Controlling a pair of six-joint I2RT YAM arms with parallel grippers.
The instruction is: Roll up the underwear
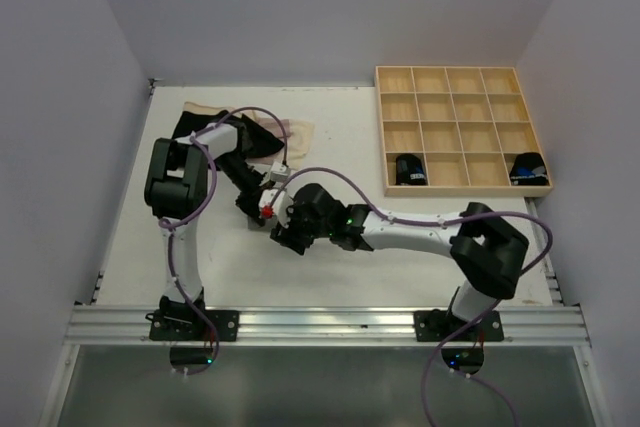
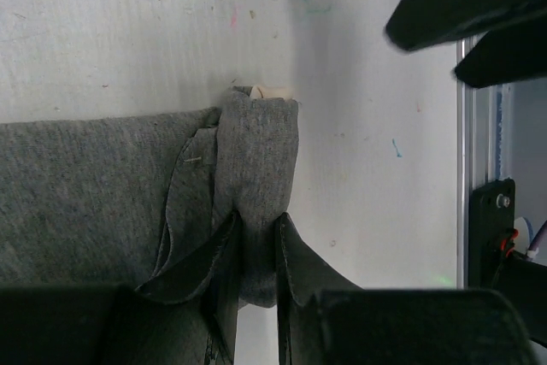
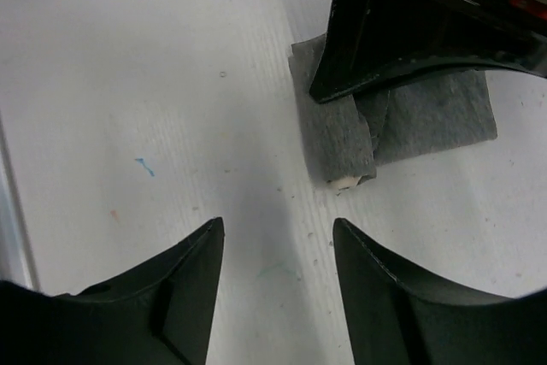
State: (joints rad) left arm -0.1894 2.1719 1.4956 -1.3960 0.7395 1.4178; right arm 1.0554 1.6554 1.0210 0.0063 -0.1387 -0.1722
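Light wooden compartment tray, white table

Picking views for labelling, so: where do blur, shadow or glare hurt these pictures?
Top external: evenly lit and sharp, no glare on the white table. Left wrist: folded grey cloth underwear in focus, left gripper dark and blurred. Right wrist: right gripper soft-edged, with a faint shadow on the table ahead of it.

Wooden tray at far right holds two dark rolls
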